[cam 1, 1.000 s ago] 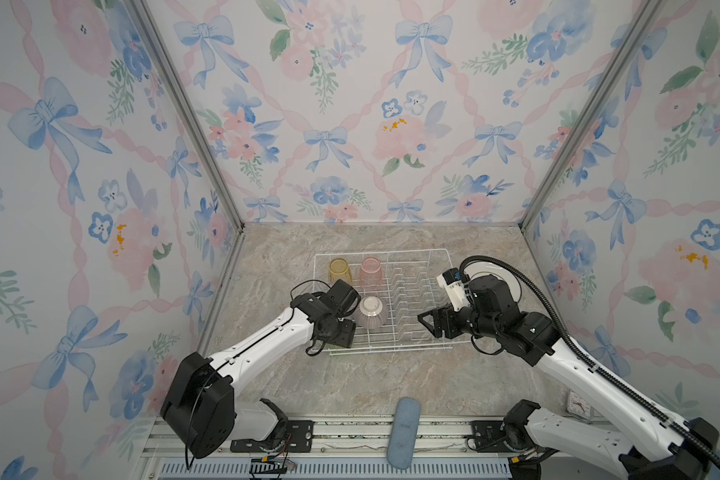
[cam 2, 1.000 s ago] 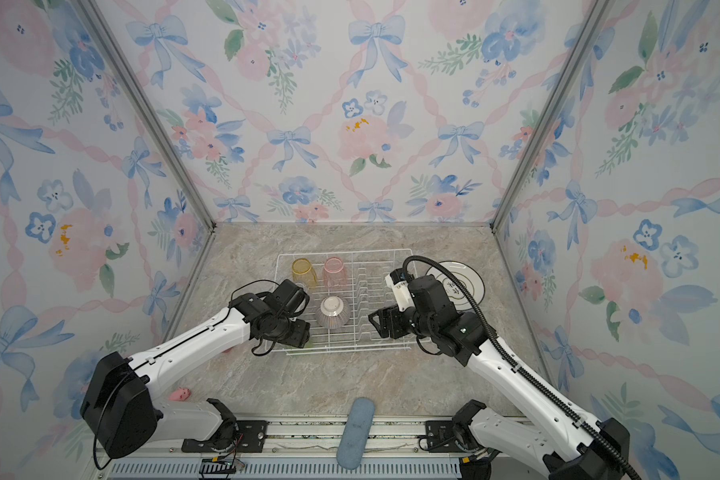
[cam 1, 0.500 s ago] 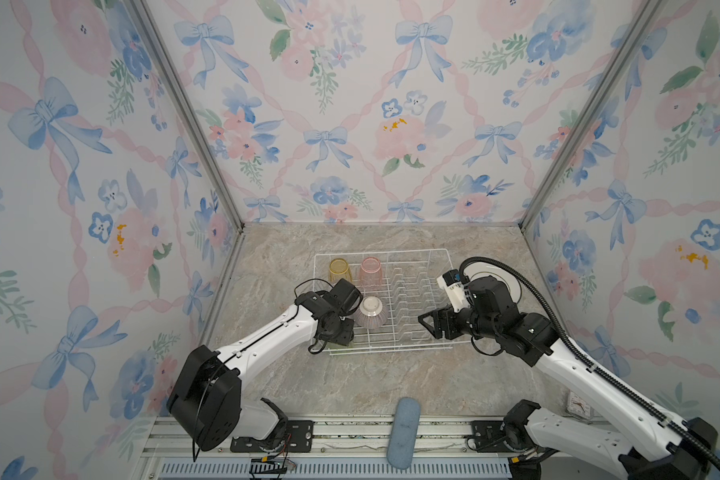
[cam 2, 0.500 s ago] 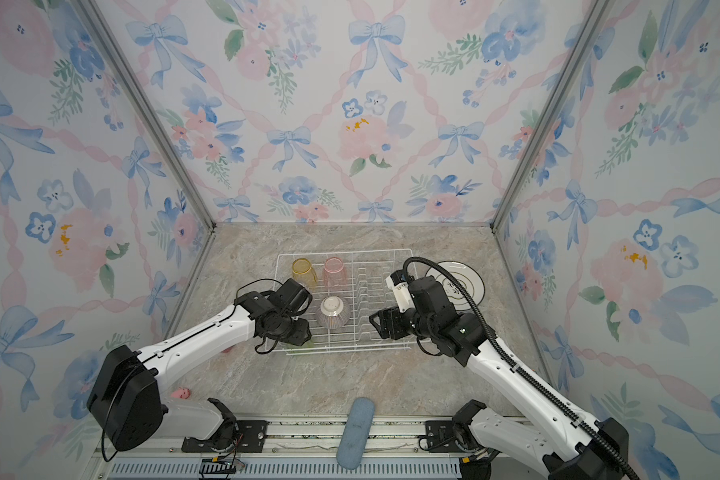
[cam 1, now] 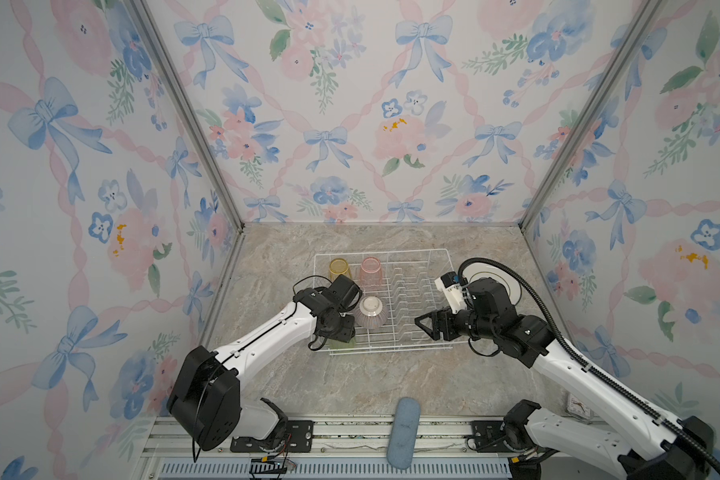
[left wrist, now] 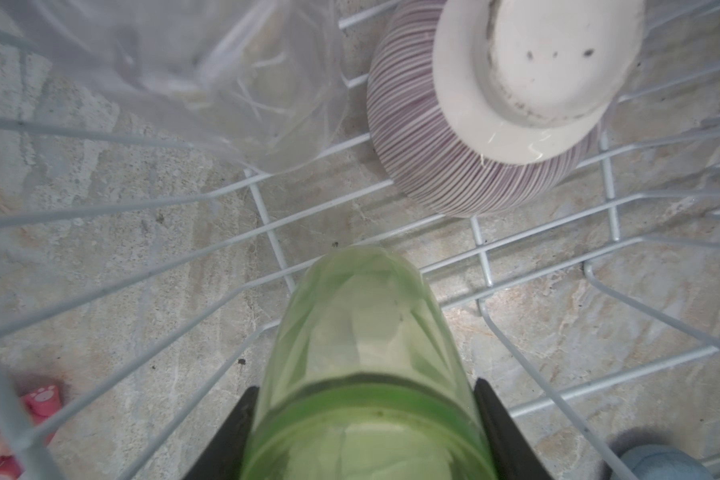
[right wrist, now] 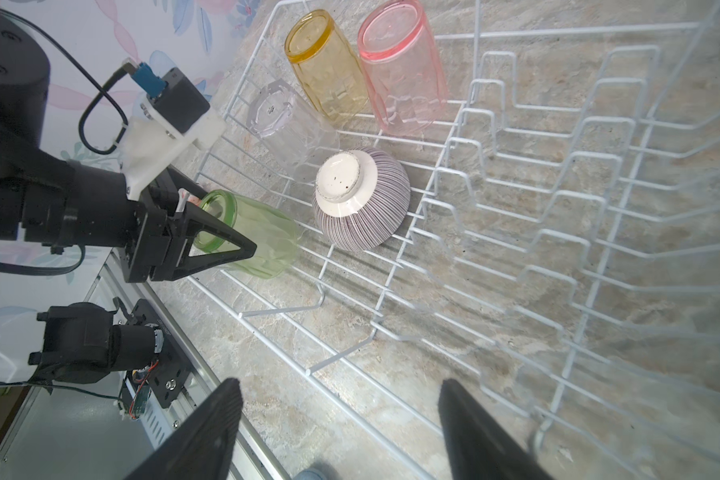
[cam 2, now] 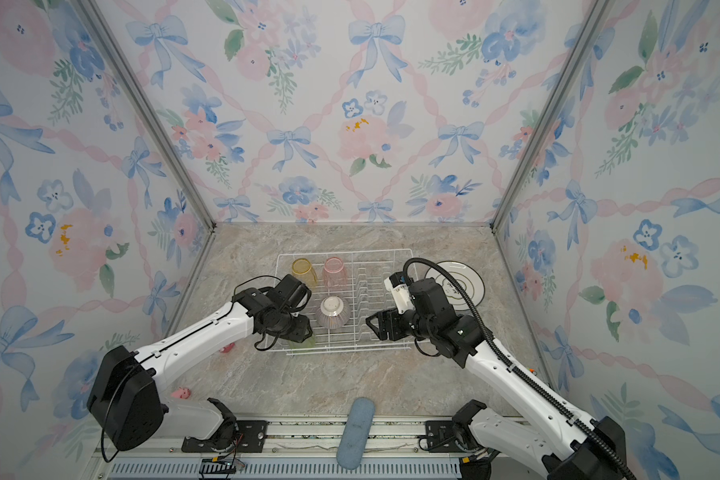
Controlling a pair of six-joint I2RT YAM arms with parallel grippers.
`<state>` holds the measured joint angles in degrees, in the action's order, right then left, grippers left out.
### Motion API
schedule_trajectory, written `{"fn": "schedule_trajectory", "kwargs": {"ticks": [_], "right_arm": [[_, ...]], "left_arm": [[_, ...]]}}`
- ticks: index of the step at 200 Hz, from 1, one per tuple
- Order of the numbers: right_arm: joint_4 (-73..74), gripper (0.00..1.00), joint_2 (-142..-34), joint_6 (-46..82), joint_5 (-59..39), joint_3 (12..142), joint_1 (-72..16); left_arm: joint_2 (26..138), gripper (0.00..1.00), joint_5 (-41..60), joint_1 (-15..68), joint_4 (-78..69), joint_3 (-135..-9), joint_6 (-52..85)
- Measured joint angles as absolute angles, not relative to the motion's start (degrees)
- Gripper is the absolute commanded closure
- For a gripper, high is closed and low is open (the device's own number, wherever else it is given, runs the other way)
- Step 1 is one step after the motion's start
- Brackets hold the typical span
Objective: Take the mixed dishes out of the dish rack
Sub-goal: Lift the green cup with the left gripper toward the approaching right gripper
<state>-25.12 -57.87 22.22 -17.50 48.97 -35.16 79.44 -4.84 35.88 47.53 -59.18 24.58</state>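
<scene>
The white wire dish rack (cam 1: 395, 252) sits mid-table in both top views. In it are a yellow tumbler (cam 1: 339, 269), a pink tumbler (cam 1: 371, 271), a clear tumbler (right wrist: 287, 124) and an upturned pink-striped bowl (cam 1: 371, 311). At the rack's front left corner my left gripper (left wrist: 366, 386) is shut on the green tumbler (left wrist: 362, 316), one finger on each side of its thick end. My right gripper (right wrist: 339, 384) hangs open and empty over the rack's front right part. A white plate (cam 2: 466, 282) with a dark rim lies on the table right of the rack, partly behind my right arm.
The rack's plate prongs (right wrist: 558, 174) stand bare. A blue-grey pad (cam 1: 404, 432) lies at the table's front edge. Small pink toys (cam 2: 181, 392) lie on the table left of the rack. Flowered walls close in the left, back and right.
My left gripper's jaws have narrowed onto the green tumbler at the rack's front left corner. The right arm has barely moved.
</scene>
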Motion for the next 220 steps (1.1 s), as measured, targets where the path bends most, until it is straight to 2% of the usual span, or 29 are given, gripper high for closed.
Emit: {"fn": "schedule_trajectory", "kwargs": {"ticks": [83, 98, 130, 148, 220], "right_arm": [[-11.2, 0.24, -58.3, 29.1, -32.9, 41.6, -31.2], [-7.0, 0.28, -59.1, 31.3, -36.6, 39.5, -30.5], [3.7, 0.46, -61.5, 37.2, -44.2, 35.2, -30.1], [9.1, 0.51, -62.8, 40.0, -47.2, 33.9, -30.0], [22.1, 0.51, -64.9, 46.2, -51.6, 31.9, -30.0]], "left_arm": [[76.1, 0.64, 0.7, 32.9, 47.8, -62.5, 22.2], [74.9, 0.64, 2.3, 32.1, 47.9, -63.4, 21.6], [72.6, 0.64, 6.8, 30.9, 47.6, -65.1, 20.4], [71.7, 0.64, 10.0, 30.7, 46.4, -65.1, 19.9], [71.0, 0.64, 22.7, 30.7, 37.6, -65.1, 19.5]]}}
